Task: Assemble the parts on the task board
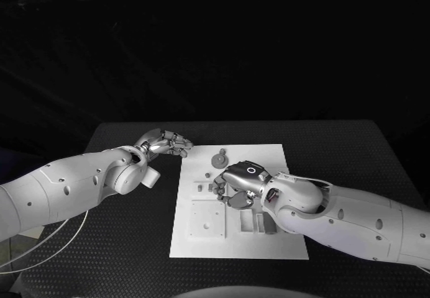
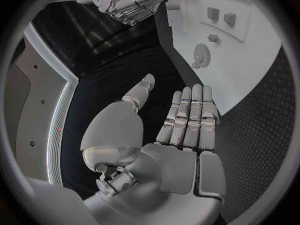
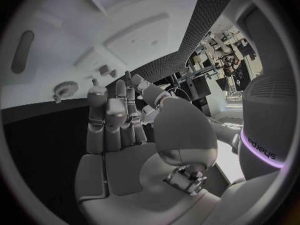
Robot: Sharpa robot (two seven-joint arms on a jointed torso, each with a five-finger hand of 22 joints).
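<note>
A: Two robot hands, one board. The left robot hand [image 1: 164, 143] hangs off the board's ten o'clock corner, over the dark textured counter [image 1: 117, 248]; its wrist view shows the palm bare and the fingers [image 2: 190, 115] laid out straight side by side, so it is released and holding nothing.

B: And the right robot hand [image 1: 235, 184]?

A: Down over the middle of the flat white rectangular task board [image 1: 269, 245]. From the head view its fingers bend towards the small grey parts [image 1: 202, 187] at its nine o'clock. Its own wrist view shows the fingers [image 3: 112, 120] upright and close together with no piece between them, but whether a fingertip pinches something on the far side, I cannot tell.

B: Which step, then?

A: I'd judge it is holding a part near the board's centre, nothing seated yet. The next move calls for setting the held piece down, then opening the fingers.

B: Anything else loose?

A: A small round grey toothed gear [image 1: 219, 160] lies at the board's twelve o'clock end, apart from both hands. A raised square white block [image 1: 205, 220] sits towards seven o'clock. The right arm covers the board's four o'clock side.
</note>
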